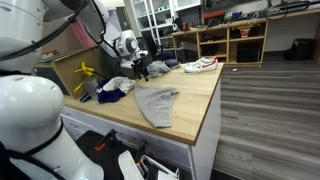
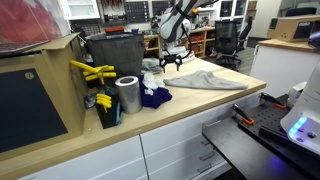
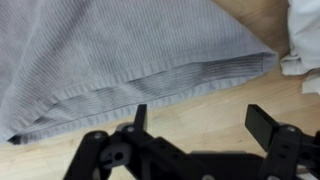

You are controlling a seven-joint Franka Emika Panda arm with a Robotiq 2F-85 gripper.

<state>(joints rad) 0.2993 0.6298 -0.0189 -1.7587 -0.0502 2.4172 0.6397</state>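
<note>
Your gripper fills the bottom of the wrist view. Its two flat black fingers stand wide apart with nothing between them, and the linkage behind them is cut off by the lower edge. Just beyond the fingertips lies the grey cloth, a soft knit with fine ribs and a stitched double hem that runs aslant across the pale wooden counter. You hover over that hem, but neither fingertip touches the fabric. At the right edge a white cloth, crumpled and blurred, is cut off by the frame.

In an exterior view the grey cloth lies spread flat on the smooth counter, one corner reaching toward the front edge, and you hang over its far end. Beside that end, a purple cloth sits bunched against a shiny metal cylinder. Behind these, yellow pieces of a shape too small to name stick out near a dark bin.

Farther along the counter, well apart from the cloth, a white shoe with red trim rests near the back edge. Beyond it stand open wooden shelves. Their contents and any labels are too small to read.
</note>
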